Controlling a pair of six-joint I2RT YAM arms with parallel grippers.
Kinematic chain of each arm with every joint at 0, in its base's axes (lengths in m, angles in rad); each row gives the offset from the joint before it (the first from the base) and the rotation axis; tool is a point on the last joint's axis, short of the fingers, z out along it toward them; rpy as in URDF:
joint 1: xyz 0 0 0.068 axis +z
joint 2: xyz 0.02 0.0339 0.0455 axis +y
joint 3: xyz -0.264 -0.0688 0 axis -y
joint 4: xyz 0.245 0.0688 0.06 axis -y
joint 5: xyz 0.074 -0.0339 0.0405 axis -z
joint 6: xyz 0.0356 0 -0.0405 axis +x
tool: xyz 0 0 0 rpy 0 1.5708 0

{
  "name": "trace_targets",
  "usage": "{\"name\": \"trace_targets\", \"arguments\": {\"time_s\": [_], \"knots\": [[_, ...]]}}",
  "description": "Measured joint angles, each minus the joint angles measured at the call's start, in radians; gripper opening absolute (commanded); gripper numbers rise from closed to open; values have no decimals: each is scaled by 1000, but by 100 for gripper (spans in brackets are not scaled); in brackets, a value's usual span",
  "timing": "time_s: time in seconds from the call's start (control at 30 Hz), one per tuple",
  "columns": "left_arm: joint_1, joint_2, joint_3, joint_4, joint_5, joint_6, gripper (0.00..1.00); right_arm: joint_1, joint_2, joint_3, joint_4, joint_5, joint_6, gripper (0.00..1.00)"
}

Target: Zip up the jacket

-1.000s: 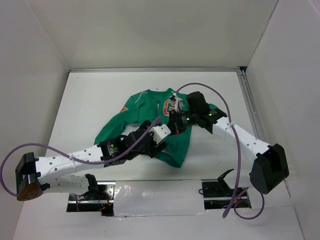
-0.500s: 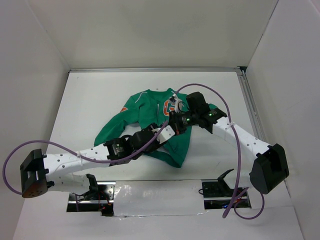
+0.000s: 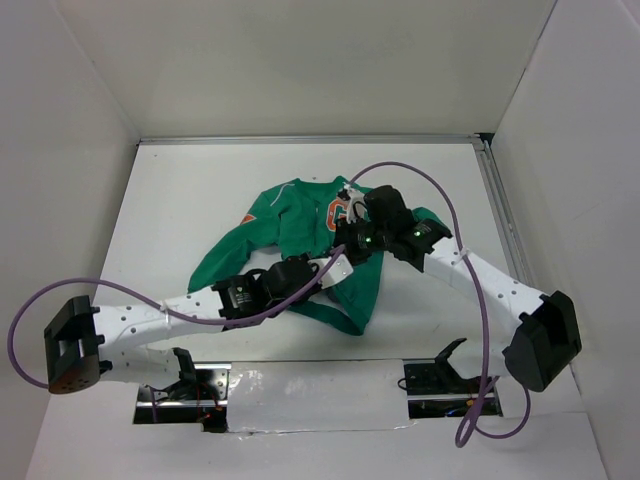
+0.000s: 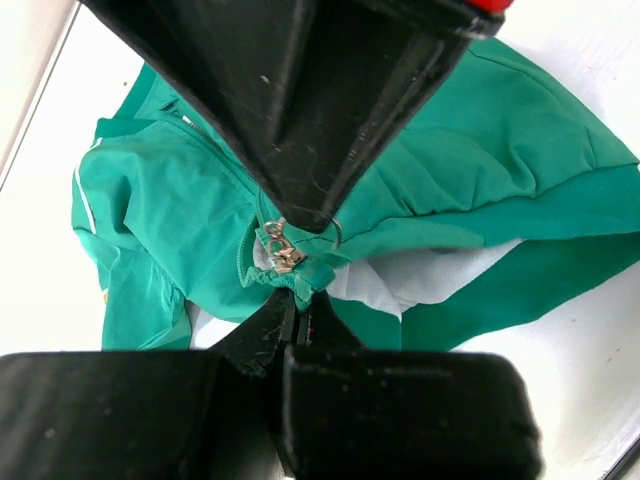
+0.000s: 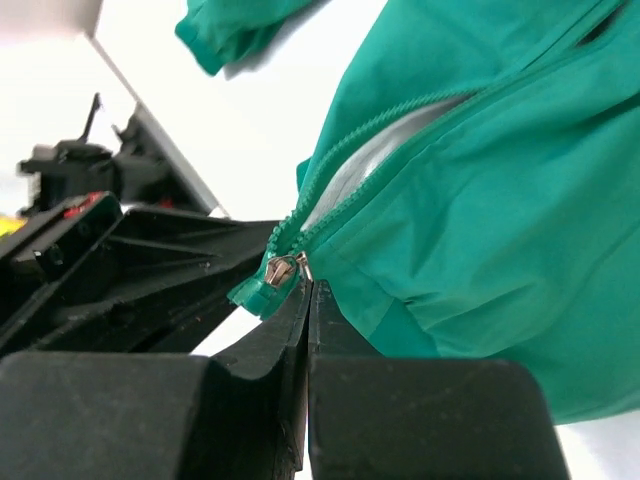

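While the slider [image 5: 282, 268] sits at the bottom of the zipper [image 5: 375, 130], I count this as barely started: the two sides are engaged at the hem, but above that the teeth run split and pale lining shows in the gap. My left hand [image 4: 297, 300] is clenched on the green fabric right under the slider. My right hand [image 5: 308, 295] is clenched too, pinching the pull tab of that slider. The two hands nearly touch, nose to nose. Left to do, by my read: hold the hem down with one hand and run the slider up to the collar with the other, which is nearly the whole zip. The jacket lies rumpled about mid-table, a bit toward the right edge, collar to the far edge, hem to the near edge, one sleeve trailing toward the left edge. The table [image 3: 200, 180] is plain white. White walls [image 3: 300, 60] box it in on three sides, and a metal rail [image 3: 500, 210] runs along the right edge.
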Motion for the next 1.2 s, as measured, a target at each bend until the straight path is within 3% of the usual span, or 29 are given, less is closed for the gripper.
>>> {"name": "trace_targets", "arguments": {"time_s": [0.27, 0.47, 0.73, 0.93, 1.2], "knots": [[11, -52, -20, -9, 35, -33, 0, 138, -40, 25, -1, 267, -98, 0], [12, -81, -31, -15, 50, -33, 0, 175, -50, 25, 16, 301, -210, 0], [13, -129, -44, -8, 101, -31, 0, 188, -52, 23, 31, 340, -221, 0], [-13, -233, -68, -2, 242, -28, 0, 192, -8, -46, 184, 611, -272, 0], [-14, -273, -89, 22, 304, -29, 0, 193, -11, -92, 325, 690, -296, 0]]}}
